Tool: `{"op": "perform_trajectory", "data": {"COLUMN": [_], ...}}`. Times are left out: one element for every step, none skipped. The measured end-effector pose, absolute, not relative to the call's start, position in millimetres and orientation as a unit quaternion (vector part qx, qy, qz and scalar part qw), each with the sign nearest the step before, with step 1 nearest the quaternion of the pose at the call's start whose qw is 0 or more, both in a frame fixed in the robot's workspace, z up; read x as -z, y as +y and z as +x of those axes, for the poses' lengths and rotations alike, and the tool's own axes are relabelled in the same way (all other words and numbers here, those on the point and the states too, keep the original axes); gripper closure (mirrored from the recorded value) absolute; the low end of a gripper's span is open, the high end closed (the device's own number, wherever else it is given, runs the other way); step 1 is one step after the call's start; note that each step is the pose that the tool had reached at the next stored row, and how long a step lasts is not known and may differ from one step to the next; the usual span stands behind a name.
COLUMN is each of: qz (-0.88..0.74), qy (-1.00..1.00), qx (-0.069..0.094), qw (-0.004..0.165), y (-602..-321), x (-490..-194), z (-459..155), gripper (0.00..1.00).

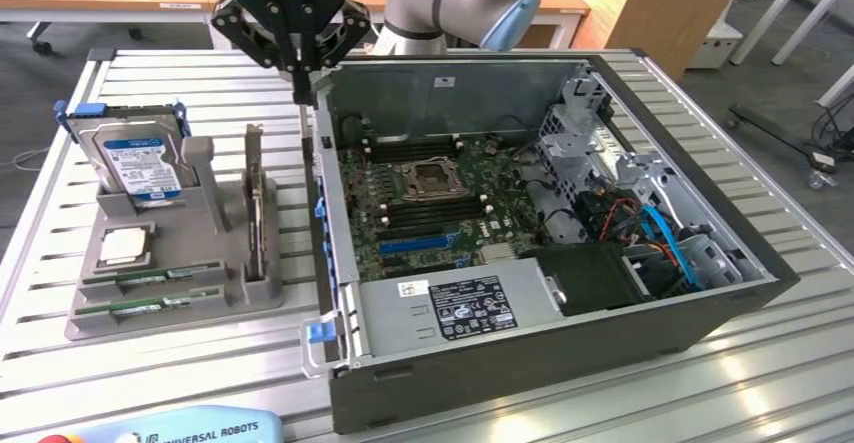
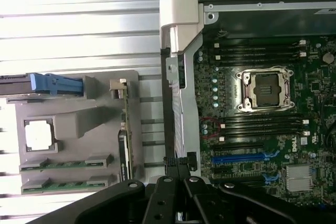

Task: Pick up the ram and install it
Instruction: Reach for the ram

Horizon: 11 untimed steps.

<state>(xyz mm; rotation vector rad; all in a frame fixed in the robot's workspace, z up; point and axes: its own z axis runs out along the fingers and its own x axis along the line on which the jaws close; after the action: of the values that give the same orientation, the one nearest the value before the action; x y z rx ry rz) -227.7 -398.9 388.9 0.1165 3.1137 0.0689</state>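
Two green ram sticks [image 1: 150, 281] lie flat in slots at the near end of a grey holder [image 1: 200, 308]; the wrist view shows them as ram sticks [image 2: 65, 164] one beside the other. My gripper [image 1: 304, 85] hangs above the back-left corner of the open computer case [image 1: 534, 363], well away from the ram. Its black fingers are shut with nothing between them. Seen from the wrist, the gripper [image 2: 178, 165] is over the case's left wall. On the motherboard [image 1: 427, 198], dark empty memory slots [image 2: 262, 127] flank the processor socket [image 2: 264, 88].
The grey holder also carries an upright hard drive [image 1: 134, 158] with a blue-white label, a dark expansion card [image 1: 254, 203] standing on edge and a square silver chip [image 1: 123, 246]. A teach pendant [image 1: 174, 431] lies at the table's near edge. The case takes up the exterior view's right.
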Motion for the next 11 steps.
{"op": "perform_trajectory", "data": {"qz": [0.037,0.037,0.037,0.037,0.037,0.037,0.037,0.037,0.037,0.037,0.037], "qy": [0.999,0.999,0.999,0.999,0.999,0.999,0.999,0.999,0.999,0.999,0.999], "qx": [-0.022,-0.022,-0.022,-0.022,-0.022,-0.022,-0.022,-0.022,-0.022,-0.022,-0.022], "qw": [0.012,0.012,0.012,0.012,0.012,0.013,0.012,0.012,0.012,0.012,0.012], "y": [-398.9,-398.9,-398.8,-398.8,-398.9,-398.8,-398.8,-398.8,-398.9,-398.9,-398.9], "x": [-388.8,-388.7,-388.6,-388.5,-388.4,-388.3,-388.2,-388.1,-388.0,-387.9,-387.7], "z": [-229.1,-230.6,-231.8,-233.2,-234.7,-236.2,-237.5,-238.9,-240.4,-241.9,-243.5], "gripper": [0.90,0.90,0.90,0.90,0.90,0.90,0.90,0.90,0.90,0.90,0.90]}}
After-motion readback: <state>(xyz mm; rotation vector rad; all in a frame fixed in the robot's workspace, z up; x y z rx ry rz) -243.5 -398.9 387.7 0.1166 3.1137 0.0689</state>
